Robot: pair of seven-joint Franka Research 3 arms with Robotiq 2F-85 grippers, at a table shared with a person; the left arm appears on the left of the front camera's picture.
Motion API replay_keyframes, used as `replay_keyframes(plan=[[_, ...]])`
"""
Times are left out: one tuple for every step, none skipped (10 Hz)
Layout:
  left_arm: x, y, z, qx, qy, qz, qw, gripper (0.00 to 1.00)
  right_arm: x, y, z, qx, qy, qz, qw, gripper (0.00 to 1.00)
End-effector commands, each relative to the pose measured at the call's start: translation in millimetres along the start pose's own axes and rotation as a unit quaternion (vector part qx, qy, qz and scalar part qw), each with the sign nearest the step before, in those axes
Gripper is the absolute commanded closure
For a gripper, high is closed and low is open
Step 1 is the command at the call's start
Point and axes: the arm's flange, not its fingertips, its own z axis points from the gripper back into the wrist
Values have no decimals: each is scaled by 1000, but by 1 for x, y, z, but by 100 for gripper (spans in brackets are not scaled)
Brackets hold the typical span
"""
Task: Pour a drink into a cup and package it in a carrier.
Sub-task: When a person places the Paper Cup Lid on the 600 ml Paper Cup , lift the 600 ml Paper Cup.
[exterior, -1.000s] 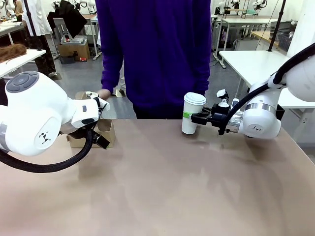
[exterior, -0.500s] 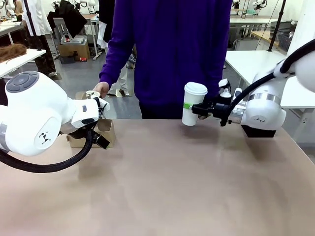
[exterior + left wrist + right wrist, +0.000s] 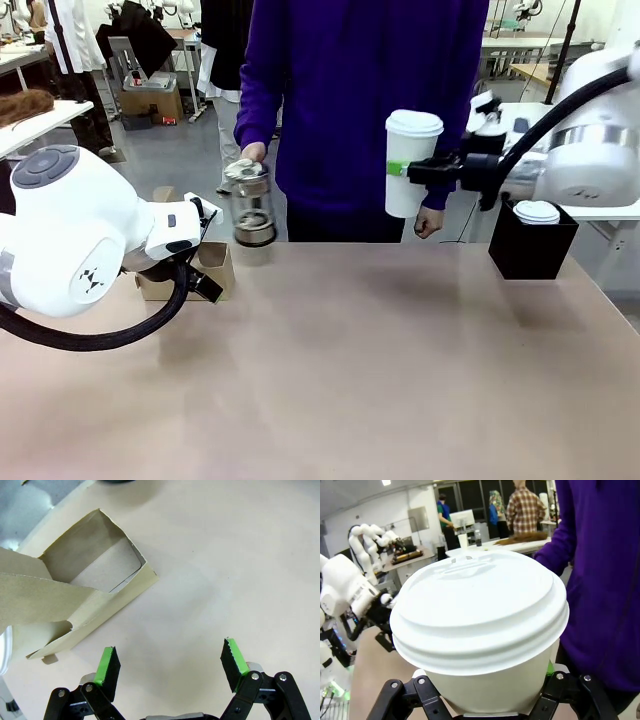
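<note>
My right gripper [image 3: 402,168] is shut on the tall white paper cup [image 3: 409,192], which has a white lid and hangs well above the table's far edge. In the right wrist view the cup's lid [image 3: 479,611] is close up between the right gripper's [image 3: 487,696] black fingers. A person's hand holds the clear glass pot [image 3: 251,207] by its metal top above the far edge; it looks mostly clear with a dark base. The brown cardboard carrier [image 3: 214,268] sits at the far left, partly behind my left arm. My left gripper [image 3: 170,662] hovers open beside the carrier [image 3: 85,587].
A black box [image 3: 530,248] stands at the far right with a white cup [image 3: 537,211] lid on top. The person in a purple top [image 3: 360,100] stands at the far side. The middle and near table [image 3: 350,380] is bare.
My right gripper has raised the cup up and to the right, off the table. The person's hand has brought the glass pot up from behind my left arm. The left arm stayed still.
</note>
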Motion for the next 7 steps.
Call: replay_keyframes(plan=[[-1, 0, 0, -1, 0, 1, 1000, 0, 19, 30, 26, 3, 1, -7, 1000, 20], [-1, 0, 0, -1, 0, 1, 1000, 0, 25, 39, 37, 27, 9, -13, 1000, 20], [-1, 0, 0, -1, 0, 1, 1000, 0, 28, 46, 46, 31, 2, -19, 999, 20], [-1, 0, 0, -1, 0, 1, 1000, 0, 28, 50, 51, 23, -1, -16, 1000, 20], [-1, 0, 0, -1, 0, 1, 1000, 0, 28, 52, 55, 20, -6, -15, 1000, 20], [-1, 0, 0, -1, 0, 1, 1000, 0, 29, 52, 56, 22, -22, -15, 999, 20], [-1, 0, 0, -1, 0, 1, 1000, 0, 25, 49, 51, 18, -5, -3, 1000, 20]])
